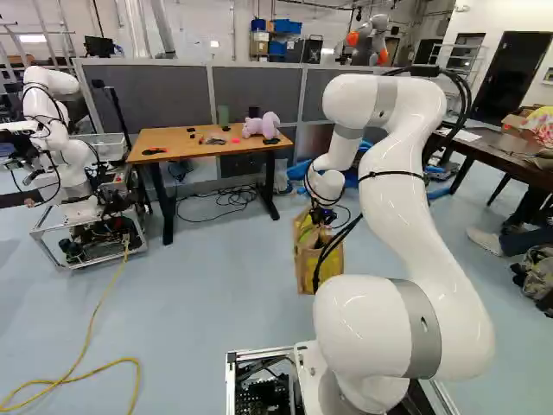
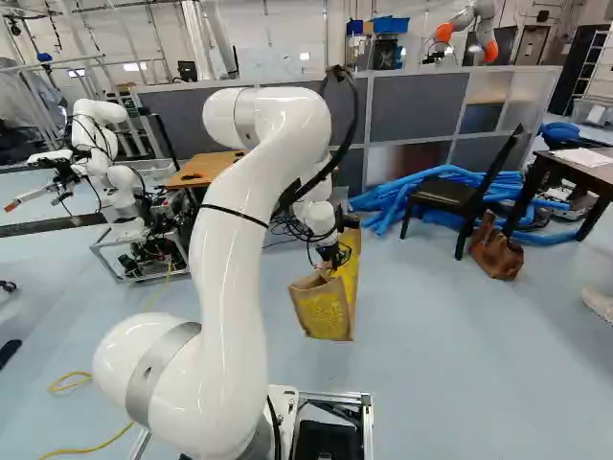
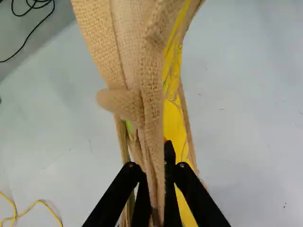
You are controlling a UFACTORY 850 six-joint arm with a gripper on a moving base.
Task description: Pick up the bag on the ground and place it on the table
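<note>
Burlap bag [image 3: 149,71] is pinched in the gripper [image 2: 330,269], fingers nearly together.

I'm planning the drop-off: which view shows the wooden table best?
The left base view: top and legs of the wooden table show there. The arm hides much of it in the right base view; the wrist view leaves it out.

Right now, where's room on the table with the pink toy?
In the left base view, the table has a bare strip along its near edge and a patch behind the black thing at its left. It's crowded from the middle to the pink toy.
</note>
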